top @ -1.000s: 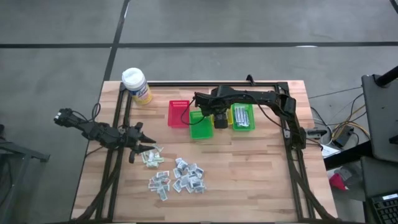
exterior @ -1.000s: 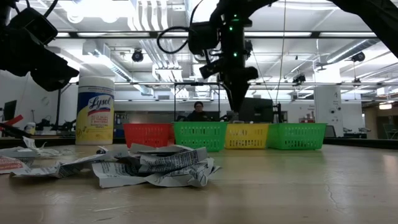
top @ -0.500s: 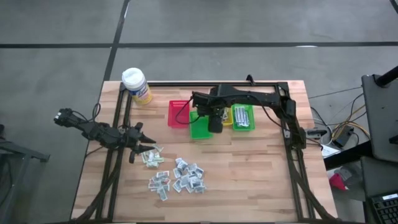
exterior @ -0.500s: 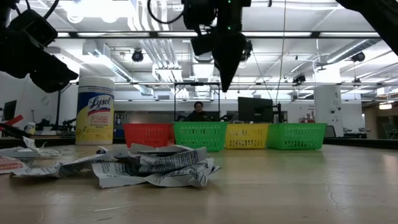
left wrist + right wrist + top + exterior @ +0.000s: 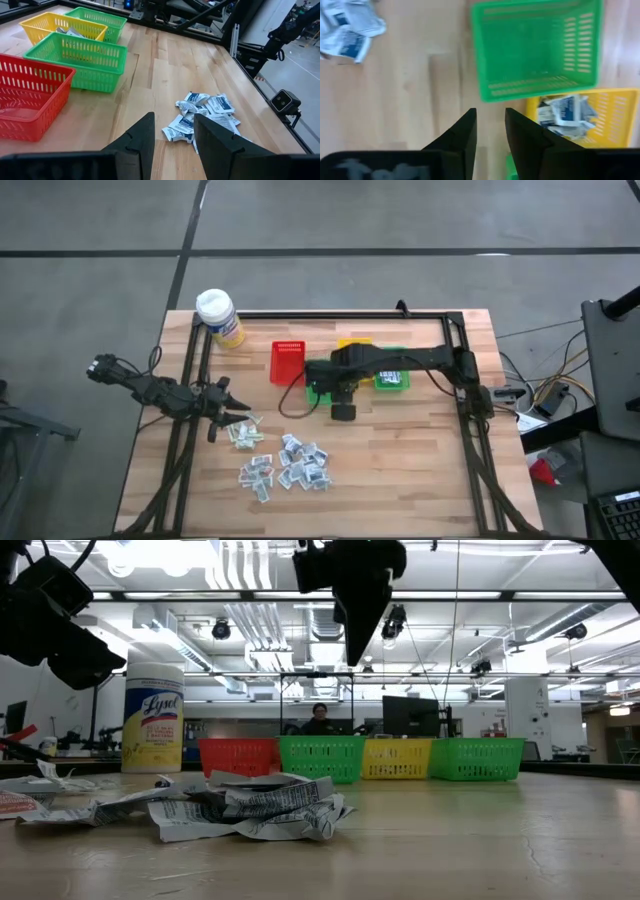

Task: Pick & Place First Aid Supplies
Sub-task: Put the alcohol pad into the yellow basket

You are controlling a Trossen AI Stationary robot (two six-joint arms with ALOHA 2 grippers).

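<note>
Hovering near the centre of the overhead frame, the right gripper is sitting above bare counter just below the row of bins, its fingers standing a little apart with nothing between them. That placement, between the bins and the packets, suggests it is heading for another pickup. The first aid supplies are lying in a loose heap in the lower-middle of the overhead frame, flat packets pointing every which way with no shared long axis, several crumpled. A few more are resting inside the yellow bin, beside the empty green bin, so sorting seems partly done. The red bin is sitting at the left end of the row. At the left of the frame, the left gripper is waiting by the heap's edge, its fingers parted and empty, aimed toward the packets. A yellow bottle is standing in the upper left corner of the counter.
</note>
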